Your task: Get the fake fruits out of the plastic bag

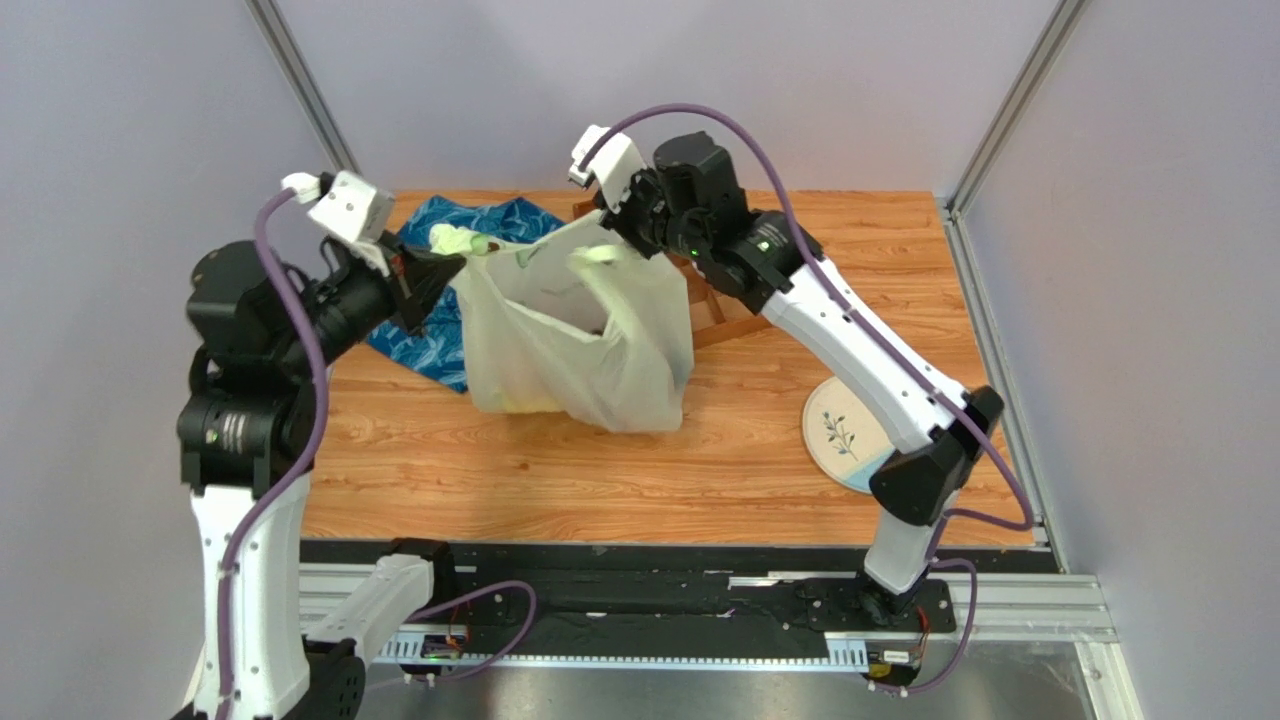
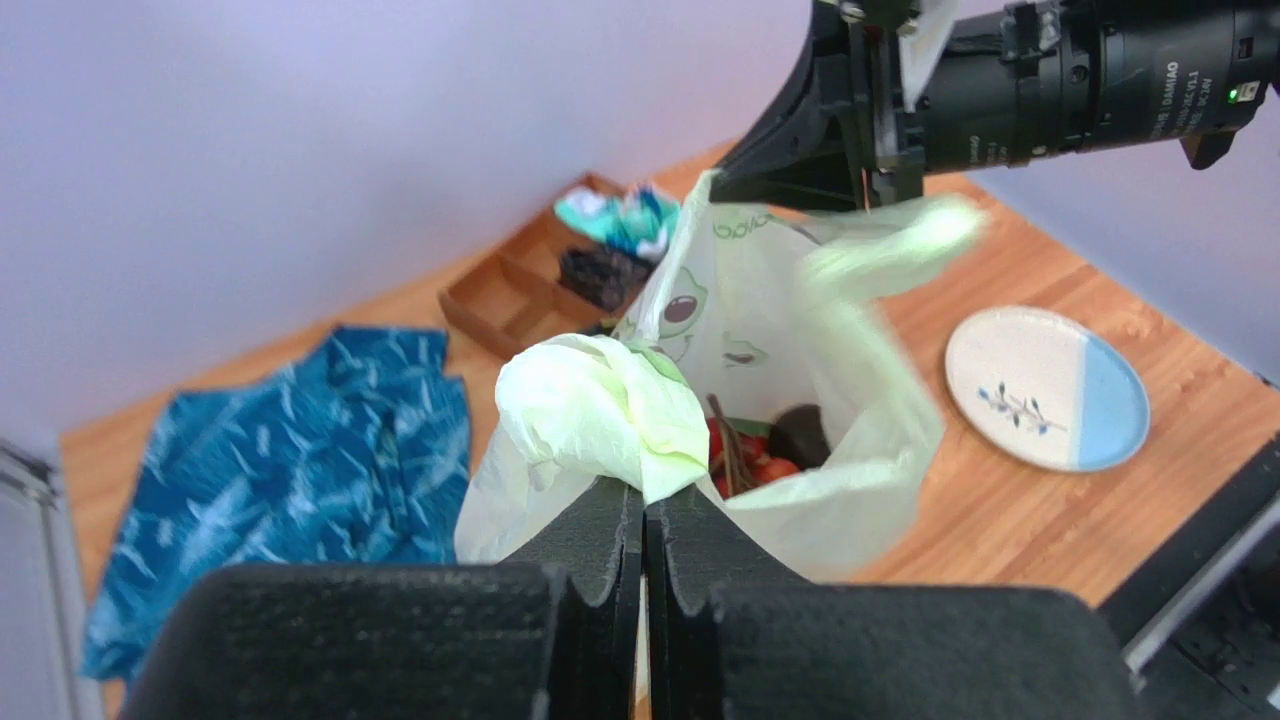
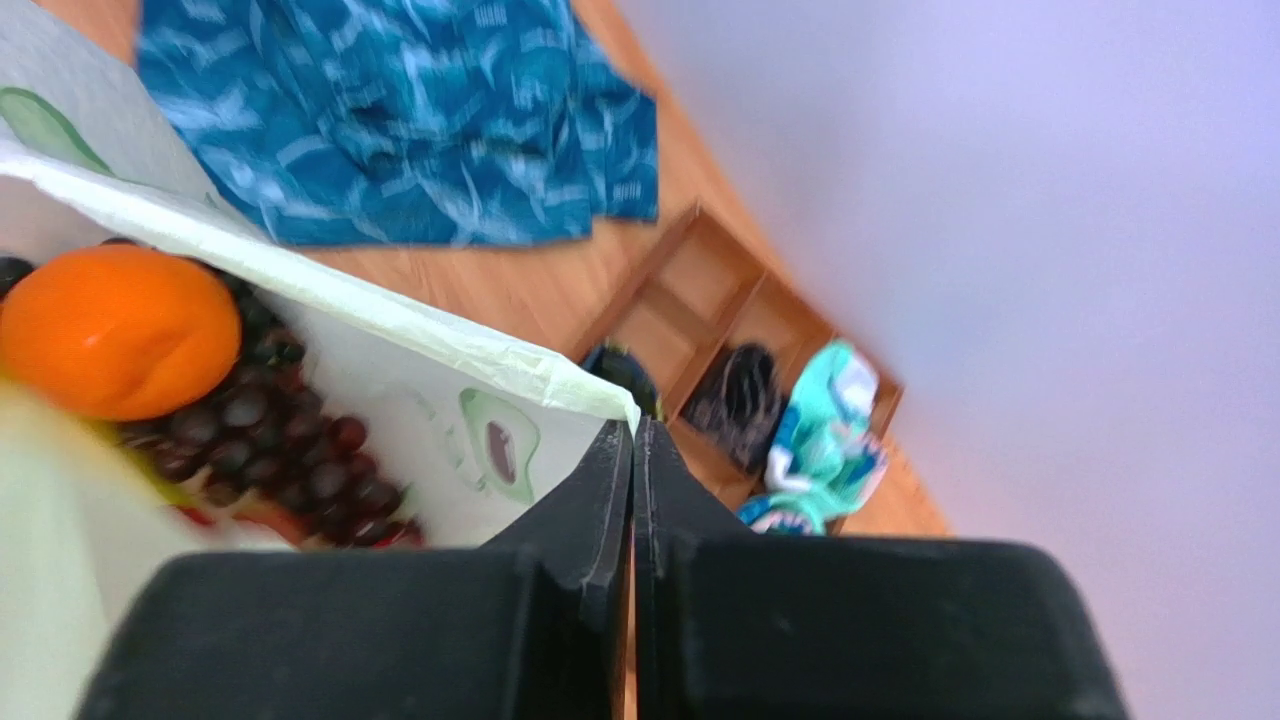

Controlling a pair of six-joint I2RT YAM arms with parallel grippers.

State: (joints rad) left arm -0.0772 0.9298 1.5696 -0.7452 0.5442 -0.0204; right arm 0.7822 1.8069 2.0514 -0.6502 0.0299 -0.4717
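The fruits are all inside the bag (image 1: 579, 338). The right wrist view looks down on an orange (image 3: 117, 330) lying on a bunch of dark grapes (image 3: 286, 435), and the left wrist view catches a red fruit (image 2: 751, 468) and a dark round fruit (image 2: 801, 432) near the bottom. The bag hangs above the worktop (image 1: 601, 480), a little toward 9 o'clock from its middle, with its mouth pulled wide and facing up. The two arms hold it that way: the left gripper (image 1: 440, 270) is clamped tight on a bunched loop handle at the bag's 10 o'clock, and the right gripper (image 1: 624, 225) is pinched together on the rim at its 1 o'clock, stretching the opening between them. This likely steadies the bag and exposes the fruit, but with both grippers occupied, one would probably have to let go to reach in. A blue cloth (image 1: 436, 348) lies at the bag's 9 o'clock, a plate (image 1: 842, 432) at 4 o'clock, and a wooden tray (image 2: 519, 300) holding socks (image 2: 619, 218) at about 2 o'clock.
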